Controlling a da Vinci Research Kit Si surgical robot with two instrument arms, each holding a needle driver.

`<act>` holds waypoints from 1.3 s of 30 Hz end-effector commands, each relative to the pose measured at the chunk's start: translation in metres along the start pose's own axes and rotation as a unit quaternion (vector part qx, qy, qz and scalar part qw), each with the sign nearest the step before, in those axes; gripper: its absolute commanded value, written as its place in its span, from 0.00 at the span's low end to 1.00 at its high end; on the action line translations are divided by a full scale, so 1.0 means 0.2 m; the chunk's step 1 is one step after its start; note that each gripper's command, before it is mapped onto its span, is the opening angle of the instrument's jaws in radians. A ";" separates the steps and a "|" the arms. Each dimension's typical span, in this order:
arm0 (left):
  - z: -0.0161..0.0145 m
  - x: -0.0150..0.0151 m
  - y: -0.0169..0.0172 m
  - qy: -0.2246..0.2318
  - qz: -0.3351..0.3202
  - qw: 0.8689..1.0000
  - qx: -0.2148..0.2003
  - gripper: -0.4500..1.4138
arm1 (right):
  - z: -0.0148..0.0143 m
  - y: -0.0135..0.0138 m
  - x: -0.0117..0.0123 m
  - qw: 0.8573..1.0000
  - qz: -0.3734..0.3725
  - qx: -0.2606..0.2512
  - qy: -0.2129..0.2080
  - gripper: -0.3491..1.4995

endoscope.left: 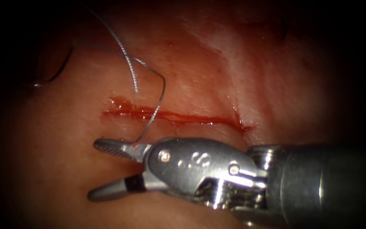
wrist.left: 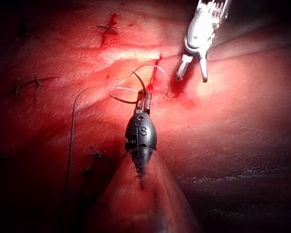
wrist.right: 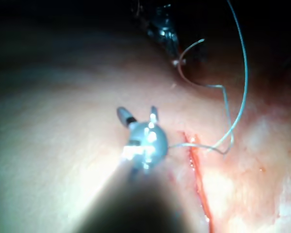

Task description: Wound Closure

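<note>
Tissue: one slab of pale pink, glistening pork tissue (endoscope.left: 217,55).
Cut: one straight narrow cut (endoscope.left: 170,116), running left to right in the endoscope view. A line of wet red fluid (endoscope.left: 123,105) fills it and pools a little at its left end.
Tools: two steel needle drivers, one per arm.
Right tool: the large silver, serrated-jawed right tool (endoscope.left: 102,171) lies over the tissue just below the cut in the endoscope view, its tips under the cut's left end. The two jaws stand wide apart and grip nothing.
Left tool: the dark, rounded-headed left tool (wrist.left: 144,99) is beyond the far end of the cut from the right tool, well apart from it. Its jaws are drawn narrow and closed on the needle.
Needle: one thin curved steel needle (wrist.right: 183,52), gripped at about mid-curve as far as the right wrist view shows. Both of its ends are in the air, and it is not in the tissue.
Thread: one fine grey thread (endoscope.left: 162,91) arches above the tissue, crosses the cut once near its left end, and runs down behind the hinge of the right tool's upper jaw. Whether it touches the jaw cannot be told.
Older stitches: at least four small dark knotted stitches (wrist.left: 36,82) are scattered over the tissue in the left wrist view.
</note>
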 end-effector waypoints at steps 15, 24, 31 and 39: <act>-0.015 -0.009 -0.011 -0.013 -0.012 0.999 0.044 0.00 | -0.013 0.018 -0.034 0.999 -0.019 -0.037 -0.023 0.66; -0.010 -0.008 -0.007 -0.010 -0.012 0.999 0.034 0.00 | 0.009 0.033 -0.049 0.997 -0.013 -0.066 -0.031 0.61; -0.009 -0.008 -0.007 -0.009 -0.012 0.999 0.032 0.00 | 0.018 0.035 -0.053 0.998 -0.013 -0.048 -0.037 0.25; 0.004 -0.010 0.000 -0.001 -0.008 1.000 0.009 0.00 | 0.011 0.031 -0.053 0.998 -0.014 -0.021 -0.050 0.00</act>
